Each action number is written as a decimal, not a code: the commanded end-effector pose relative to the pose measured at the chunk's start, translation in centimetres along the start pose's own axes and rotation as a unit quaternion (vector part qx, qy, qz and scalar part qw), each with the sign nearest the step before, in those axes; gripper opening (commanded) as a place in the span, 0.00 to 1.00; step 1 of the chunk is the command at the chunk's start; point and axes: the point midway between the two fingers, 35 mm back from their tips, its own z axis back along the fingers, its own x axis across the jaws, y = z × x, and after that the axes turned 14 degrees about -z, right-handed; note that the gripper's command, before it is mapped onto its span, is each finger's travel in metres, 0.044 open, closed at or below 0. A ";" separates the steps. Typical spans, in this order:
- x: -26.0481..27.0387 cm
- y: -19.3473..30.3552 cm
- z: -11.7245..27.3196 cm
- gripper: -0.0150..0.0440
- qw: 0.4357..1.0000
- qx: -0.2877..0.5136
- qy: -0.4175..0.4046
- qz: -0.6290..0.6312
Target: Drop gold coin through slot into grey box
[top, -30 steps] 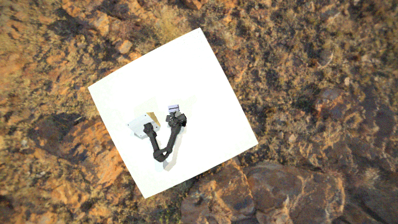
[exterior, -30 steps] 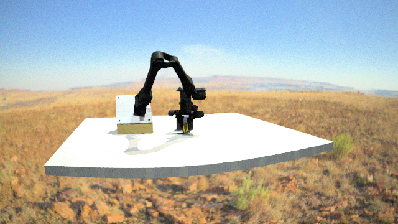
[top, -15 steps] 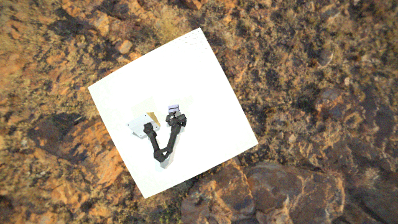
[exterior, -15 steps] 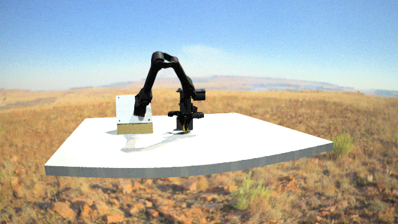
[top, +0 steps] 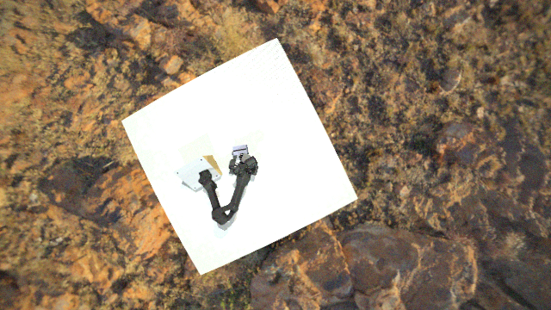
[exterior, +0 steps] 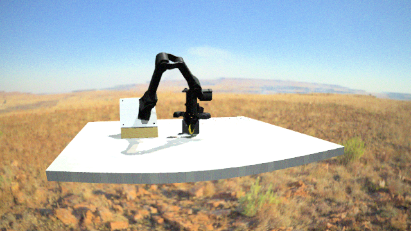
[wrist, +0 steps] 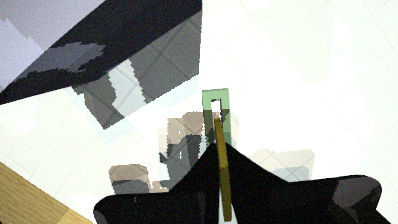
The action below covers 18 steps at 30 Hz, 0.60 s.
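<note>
Status: grasp stage appears done; lift, transfer and drop remain.

White table [exterior: 257, 151] carries arm base, grey box [exterior: 131, 112] and holder. Box sits right beside the pick point, w/ slot not visible in any view.

Gripper [wrist: 223, 165] is low over the dark-green holder [wrist: 216, 97], jaws pinching the coin [wrist: 223, 170] by its flat faces.

Coin: thin gold disc seen edge-on, upright, far edge at the holder; cannot tell whether it rests in it. Nothing is inside the box yet, judging by coin position.

Black jointed arm [exterior: 167, 68] (matte finish).
</note>
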 end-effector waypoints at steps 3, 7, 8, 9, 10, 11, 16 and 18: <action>-0.2 -0.3 1.7 0.25 1.000 -0.005 -0.001 -0.004; -0.2 -0.4 2.6 0.25 1.000 -0.005 -0.001 -0.004; -0.2 -0.4 2.9 0.25 1.000 -0.005 -0.001 -0.004; -0.2 -0.4 3.1 0.25 1.000 -0.005 -0.001 -0.004; -0.1 -0.4 3.4 0.25 1.000 -0.005 -0.002 -0.004; -0.1 -0.4 3.6 0.25 1.000 -0.005 -0.002 -0.004; -0.1 -0.3 4.9 0.25 1.000 -0.005 -0.001 -0.004; -0.1 -0.3 5.4 0.25 1.000 -0.005 -0.001 -0.004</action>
